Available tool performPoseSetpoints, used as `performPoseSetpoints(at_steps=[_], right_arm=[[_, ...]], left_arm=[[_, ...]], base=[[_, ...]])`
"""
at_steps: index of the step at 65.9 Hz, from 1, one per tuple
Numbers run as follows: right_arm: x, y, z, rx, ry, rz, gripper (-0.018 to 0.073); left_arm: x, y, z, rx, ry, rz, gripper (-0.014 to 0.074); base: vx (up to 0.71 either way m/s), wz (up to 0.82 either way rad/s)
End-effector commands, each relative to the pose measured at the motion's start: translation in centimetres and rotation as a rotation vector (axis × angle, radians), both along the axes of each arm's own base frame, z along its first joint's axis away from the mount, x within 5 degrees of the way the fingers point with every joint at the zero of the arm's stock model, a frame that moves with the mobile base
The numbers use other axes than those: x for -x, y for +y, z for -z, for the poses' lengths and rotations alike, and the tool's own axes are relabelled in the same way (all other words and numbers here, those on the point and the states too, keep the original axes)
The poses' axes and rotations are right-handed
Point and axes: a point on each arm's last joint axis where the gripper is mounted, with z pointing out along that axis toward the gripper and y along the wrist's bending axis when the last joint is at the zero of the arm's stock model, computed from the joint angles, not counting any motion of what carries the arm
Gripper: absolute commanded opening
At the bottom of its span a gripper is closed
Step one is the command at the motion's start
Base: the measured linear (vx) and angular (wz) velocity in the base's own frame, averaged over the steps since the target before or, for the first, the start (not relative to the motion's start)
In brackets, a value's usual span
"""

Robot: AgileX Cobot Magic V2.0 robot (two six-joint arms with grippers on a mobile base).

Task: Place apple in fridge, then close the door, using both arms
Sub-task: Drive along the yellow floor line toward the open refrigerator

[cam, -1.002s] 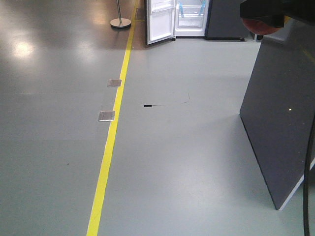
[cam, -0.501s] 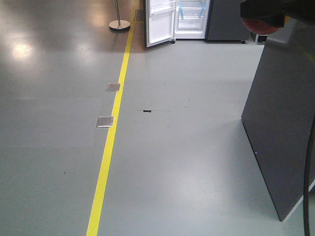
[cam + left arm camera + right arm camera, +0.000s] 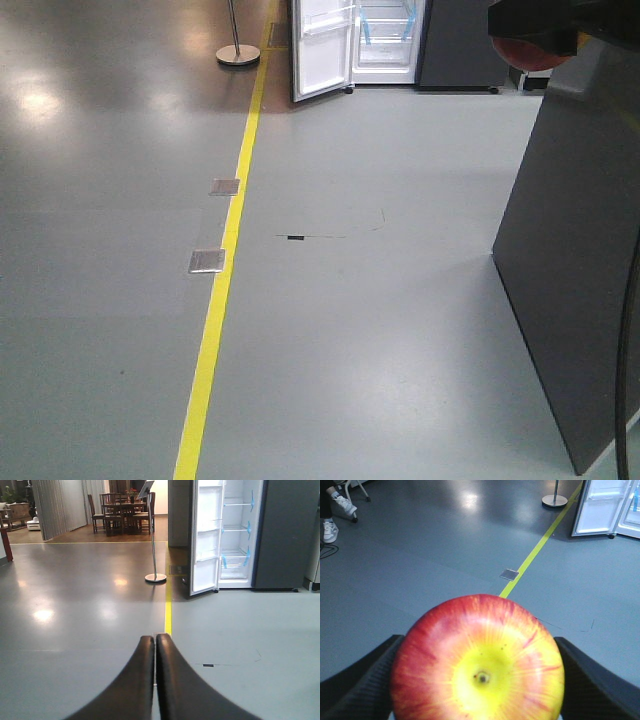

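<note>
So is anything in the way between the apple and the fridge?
Nothing visible. Only bare floor with a yellow line lies between the apple in the right fingers and the fridge, whose door stands open.

Bright overhead light — floor (image 3: 40, 100) glare; apple (image 3: 477, 660) sharp.

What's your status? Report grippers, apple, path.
Right gripper shut on apple. Left gripper shut, empty. Fridge ahead, door open. Stanchion left of door, off path.
</note>
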Motion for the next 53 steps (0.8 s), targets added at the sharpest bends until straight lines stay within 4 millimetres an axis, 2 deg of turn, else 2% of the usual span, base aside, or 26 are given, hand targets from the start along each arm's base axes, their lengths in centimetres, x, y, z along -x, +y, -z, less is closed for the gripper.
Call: performPoseSetpoints(at_steps=[1, 53], right_arm=[[1.01, -0.14, -2.39, -0.047, -0.111, 0.025, 0.0122], [1.01, -0.14, -2.39, -0.047, -0.111, 0.025, 0.0122]], left_arm=[[0.11, -0.27, -1.35, -0.002, -0.095, 0.031, -0.0006], [0.11, -0.27, -1.35, -0.002, -0.095, 0.031, -0.0006]], base=[[0.15, -0.03], [0.15, -0.01]])
